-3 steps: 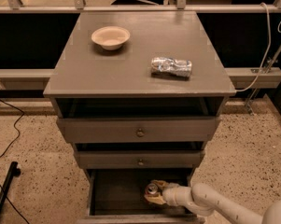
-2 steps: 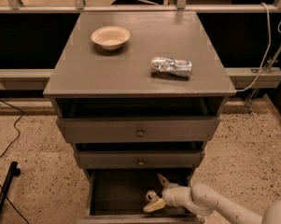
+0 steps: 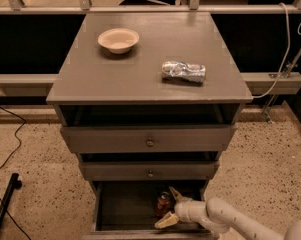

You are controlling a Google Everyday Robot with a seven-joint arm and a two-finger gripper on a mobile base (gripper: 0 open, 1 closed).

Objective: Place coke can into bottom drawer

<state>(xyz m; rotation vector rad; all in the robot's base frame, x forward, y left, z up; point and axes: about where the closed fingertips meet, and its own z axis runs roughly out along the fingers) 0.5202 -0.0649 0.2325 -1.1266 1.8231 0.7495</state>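
The coke can [image 3: 163, 204] stands upright inside the open bottom drawer [image 3: 125, 206], toward its right side, a small red can against the dark interior. My gripper [image 3: 170, 207] reaches into the drawer from the lower right. It is open, with one cream finger above-right of the can and the other below it. The fingers [image 3: 166, 221] sit just apart from the can, not closed on it. The white arm [image 3: 230, 219] runs off toward the bottom right corner.
A cream bowl [image 3: 118, 39] and a crushed silver can [image 3: 183, 72] lie on the cabinet top [image 3: 90, 79]. Two shallower drawers with round knobs [image 3: 150, 142] sit slightly pulled out above. Black cables and a dark stand lie on the speckled floor at the left.
The gripper has opened and let go of the coke can, which now stands in the drawer. The fingers have drawn slightly back to the right.
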